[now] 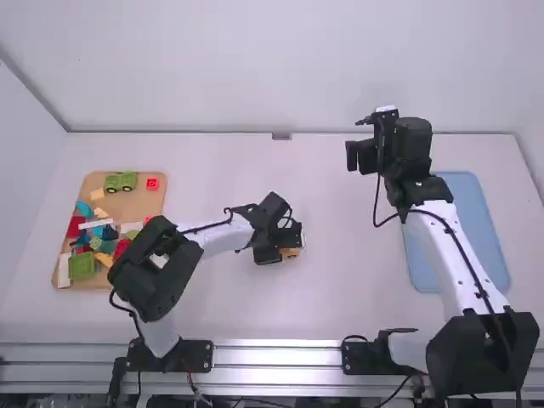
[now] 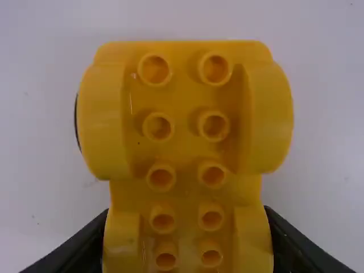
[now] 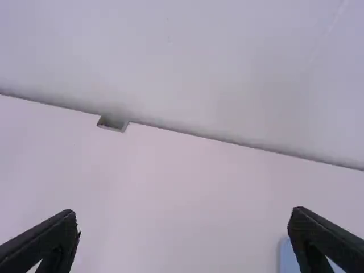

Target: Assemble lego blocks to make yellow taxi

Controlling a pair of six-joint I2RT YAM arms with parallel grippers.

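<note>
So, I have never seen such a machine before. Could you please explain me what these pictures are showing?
There are two robot arms, the left arm and the right arm, based along one edge of a white table. The high view looks down from above and behind them. Each wrist view comes from a camera on that arm's wrist.

The left gripper is closed on a yellow car base with round studs. The right gripper is open, with nothing between its fingers.

On the table's left, a brown tray carries mixed lego blocks. On the right lies a blue tray.
</note>
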